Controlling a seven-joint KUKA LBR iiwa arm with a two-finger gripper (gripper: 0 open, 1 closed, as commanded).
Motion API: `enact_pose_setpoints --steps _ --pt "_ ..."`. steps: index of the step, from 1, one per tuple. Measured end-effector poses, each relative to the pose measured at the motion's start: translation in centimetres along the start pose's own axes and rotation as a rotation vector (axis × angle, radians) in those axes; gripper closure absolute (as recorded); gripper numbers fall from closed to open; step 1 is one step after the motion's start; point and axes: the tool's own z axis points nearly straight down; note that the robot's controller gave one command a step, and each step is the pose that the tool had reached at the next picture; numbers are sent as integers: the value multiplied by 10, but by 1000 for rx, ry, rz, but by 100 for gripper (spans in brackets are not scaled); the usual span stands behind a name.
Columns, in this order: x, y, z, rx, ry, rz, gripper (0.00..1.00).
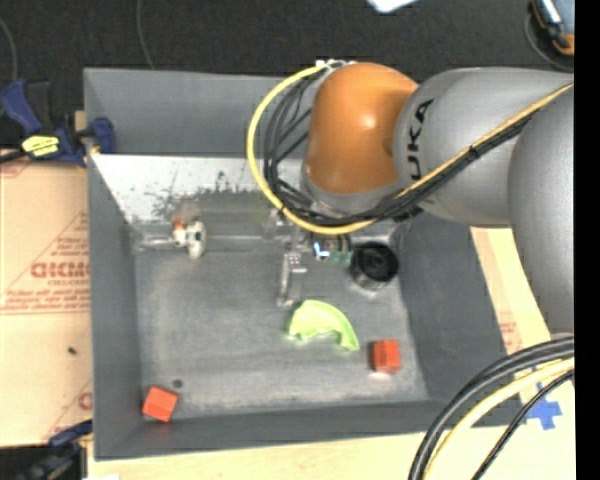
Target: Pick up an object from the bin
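Hanging just beside the green wedge point(320, 325), the end effector point(290, 288) should centre over it before closing; whether it is apart or together I cannot tell.

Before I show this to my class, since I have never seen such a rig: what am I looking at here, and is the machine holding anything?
One camera looks down into a grey metal bin from above and a little to one side. The big grey arm with the orange cover, reaching in from the right, is a robot whose job is to pick one thing out of the bin. At its tip is the gripper, the part that grasps. It hangs low near the bin's middle, just beside a pale green curved piece. I can see nothing held in it. Also on the bin floor are a red-orange block right of the green piece, an orange cube in the near left corner, and a small white and orange thing by the far wall.
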Motion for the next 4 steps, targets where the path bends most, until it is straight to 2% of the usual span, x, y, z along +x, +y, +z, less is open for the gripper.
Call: enact_pose_setpoints --steps 1,2,3,4 --pt "-2 0 -5 0 -8 2 0" --pt "27 -63 27 3 2 -66 0" --pt "38 -53 92 0 -3 -221 0" --pt "23 -69 86 3 -5 71 0"
